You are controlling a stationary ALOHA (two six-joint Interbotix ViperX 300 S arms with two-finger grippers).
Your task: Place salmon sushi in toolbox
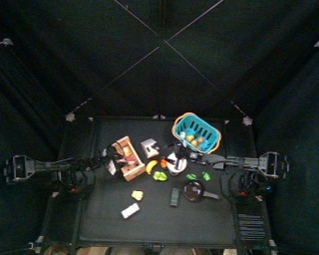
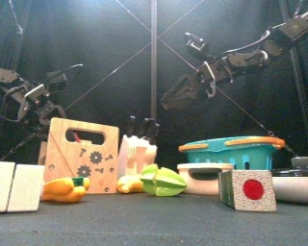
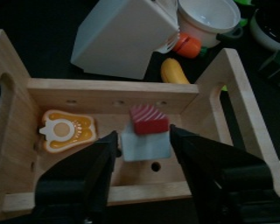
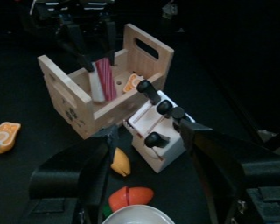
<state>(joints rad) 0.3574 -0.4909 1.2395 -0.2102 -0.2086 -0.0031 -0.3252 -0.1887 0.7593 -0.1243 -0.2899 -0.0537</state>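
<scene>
The toolbox (image 3: pixel 230 87) is a light wooden box with a handle board; it also shows in the front view (image 2: pixel 80 154), the top view (image 1: pixel 127 153) and the right wrist view (image 4: pixel 78 92). The salmon sushi (image 3: pixel 147 121), red on a white base, is above the toolbox floor next to a yellow-orange toy piece (image 3: pixel 63 129). My left gripper (image 3: pixel 149 166) hovers over the box, open, with the sushi between its fingertips. My right gripper (image 4: pixel 154 179) is open and empty, raised over the table's middle (image 2: pixel 180 93).
A turquoise oval basket (image 2: pixel 241 149) stands at the back right. A white block with black knobs (image 4: pixel 154 131), a white cup (image 2: pixel 204 178), a green toy (image 2: pixel 164 181), a cube with a red dot (image 2: pixel 250 189) and white blocks (image 2: pixel 15 187) surround the toolbox.
</scene>
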